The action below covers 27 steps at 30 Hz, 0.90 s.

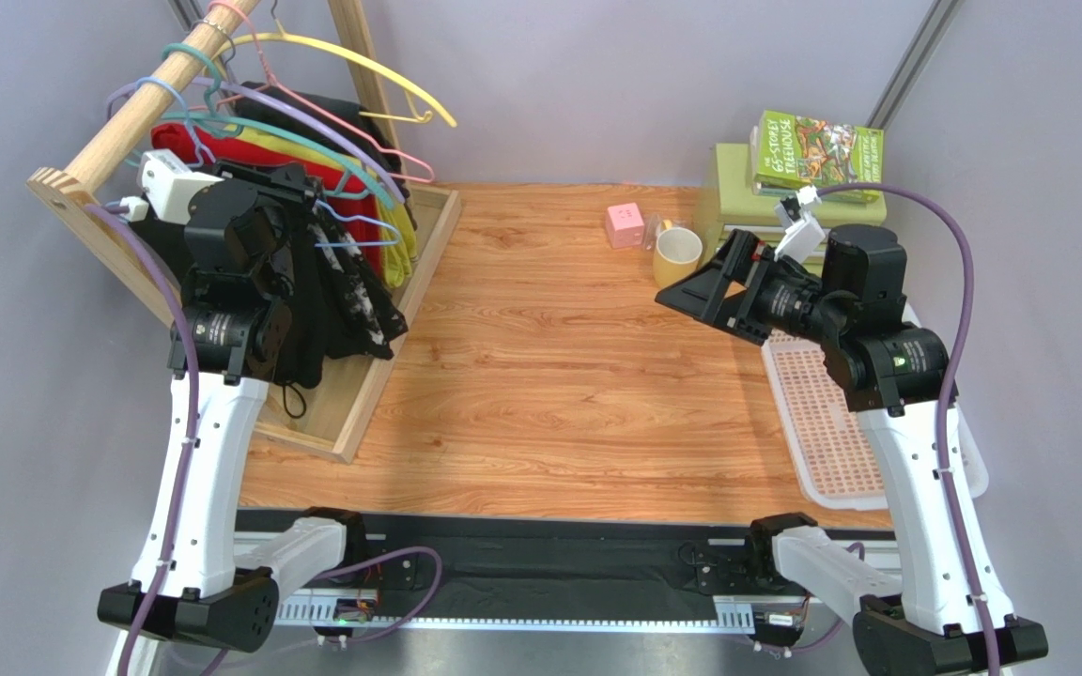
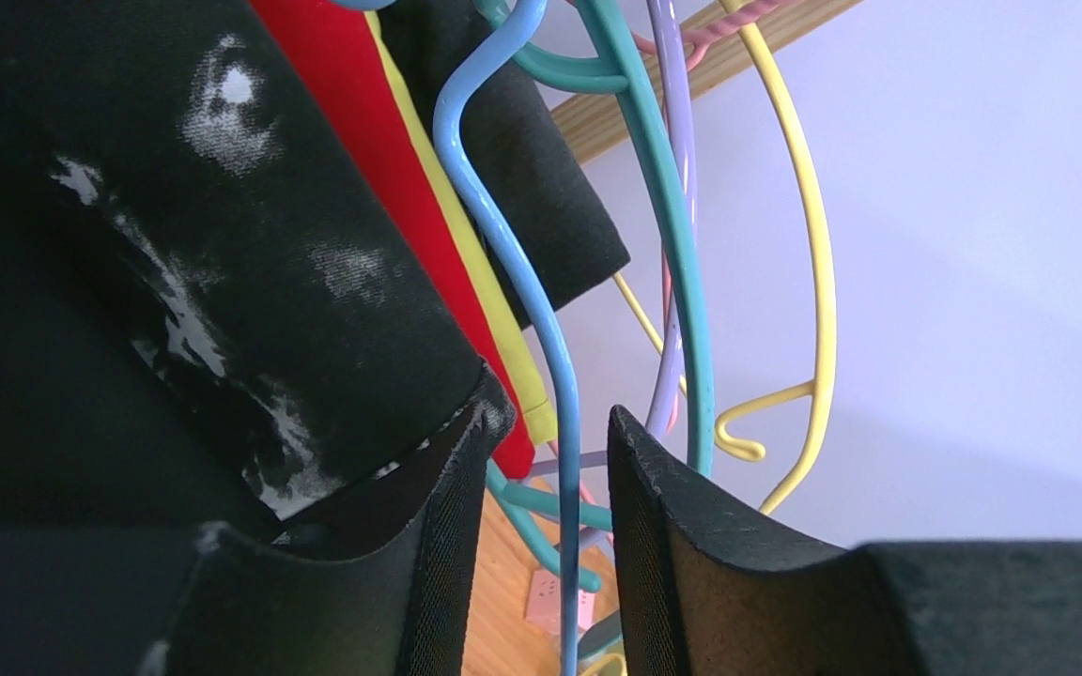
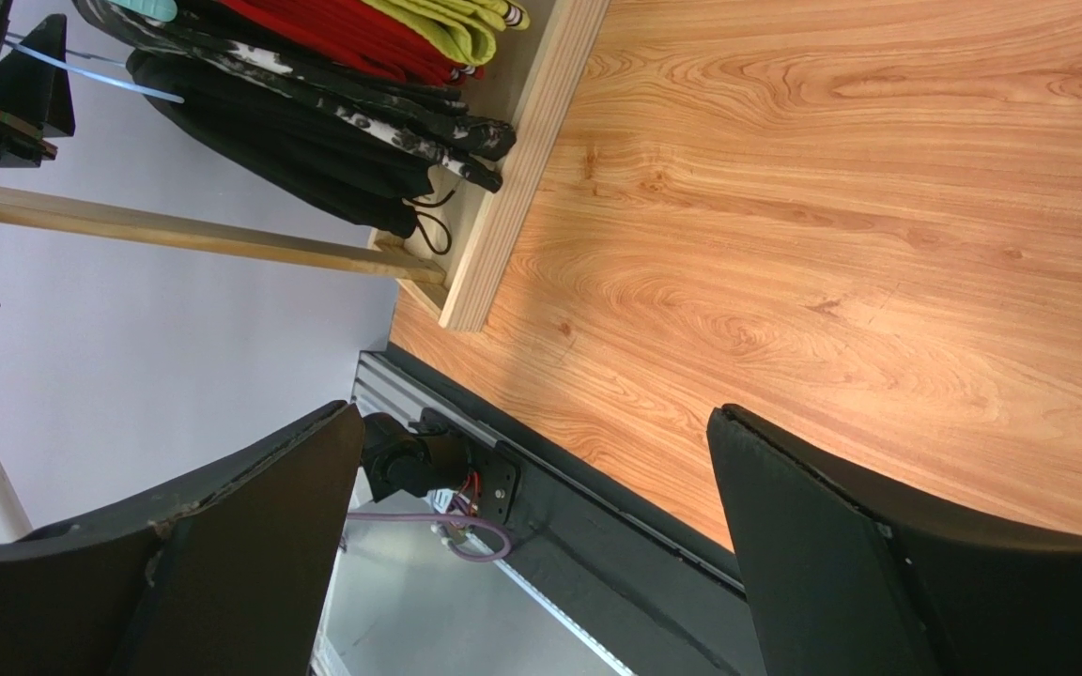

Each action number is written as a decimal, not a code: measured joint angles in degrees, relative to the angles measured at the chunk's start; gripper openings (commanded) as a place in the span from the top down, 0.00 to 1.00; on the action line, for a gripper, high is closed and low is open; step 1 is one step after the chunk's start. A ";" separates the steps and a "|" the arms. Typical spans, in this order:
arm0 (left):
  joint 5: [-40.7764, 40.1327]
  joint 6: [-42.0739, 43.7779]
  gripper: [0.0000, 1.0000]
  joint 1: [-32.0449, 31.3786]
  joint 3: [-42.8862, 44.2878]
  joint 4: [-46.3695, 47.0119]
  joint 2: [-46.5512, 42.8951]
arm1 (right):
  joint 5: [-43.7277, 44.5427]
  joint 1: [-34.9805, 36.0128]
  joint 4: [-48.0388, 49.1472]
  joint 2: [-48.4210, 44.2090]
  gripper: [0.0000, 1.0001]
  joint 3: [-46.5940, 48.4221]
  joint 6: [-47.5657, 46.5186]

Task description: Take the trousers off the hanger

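The light-blue hanger (image 2: 512, 268) hangs on the wooden rack, and its thin wire runs down between my left gripper's (image 2: 550, 430) fingers. The jaws stand apart on either side of the wire and do not touch it. In the top view the left gripper (image 1: 293, 176) is at the rack's right side, by the hanger (image 1: 392, 233). The plain black trousers (image 1: 300, 338) hang beneath it and also show in the right wrist view (image 3: 279, 162). My right gripper (image 1: 695, 289) is open and empty above the table's right half, its fingers wide apart in its own view (image 3: 533, 423).
A black garment with white splotches (image 2: 222, 282) and a red garment (image 2: 349, 113) hang beside the hanger, among teal (image 2: 667, 211), lilac and yellow (image 2: 815, 254) hangers. The rack's wooden base (image 1: 363, 395) lies at the left. A pink cube (image 1: 626, 224), mug (image 1: 677, 257), books (image 1: 815, 155) and a white tray (image 1: 822, 423) are at the right.
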 measured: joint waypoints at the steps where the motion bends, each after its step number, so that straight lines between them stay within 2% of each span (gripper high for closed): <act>1: 0.11 -0.15 0.59 0.07 -0.20 0.28 0.09 | 0.02 0.00 -0.17 0.00 0.00 0.00 -0.02; 7: 1.14 -0.39 0.65 0.90 -0.33 1.77 1.11 | 0.17 0.00 -0.55 -0.33 0.00 0.00 -0.17; 9: 1.33 -0.42 0.71 1.20 -0.33 2.19 1.29 | 0.20 0.00 -0.57 -0.48 0.00 0.00 -0.22; 10: 1.42 -0.46 0.78 1.38 -0.33 2.36 1.36 | 0.17 0.00 -0.57 -0.55 0.00 0.00 -0.24; 12: 1.62 -0.72 0.81 1.66 -0.33 2.64 1.46 | 0.20 0.00 -0.57 -0.63 0.00 0.00 -0.26; 17: 2.69 -0.90 0.99 1.88 -0.33 3.28 1.51 | 0.22 -0.02 -0.57 -0.70 0.00 0.00 -0.52; 27: 4.00 -0.74 1.00 1.92 -0.31 2.84 0.70 | 0.20 0.00 -0.57 -0.72 0.00 0.00 -0.59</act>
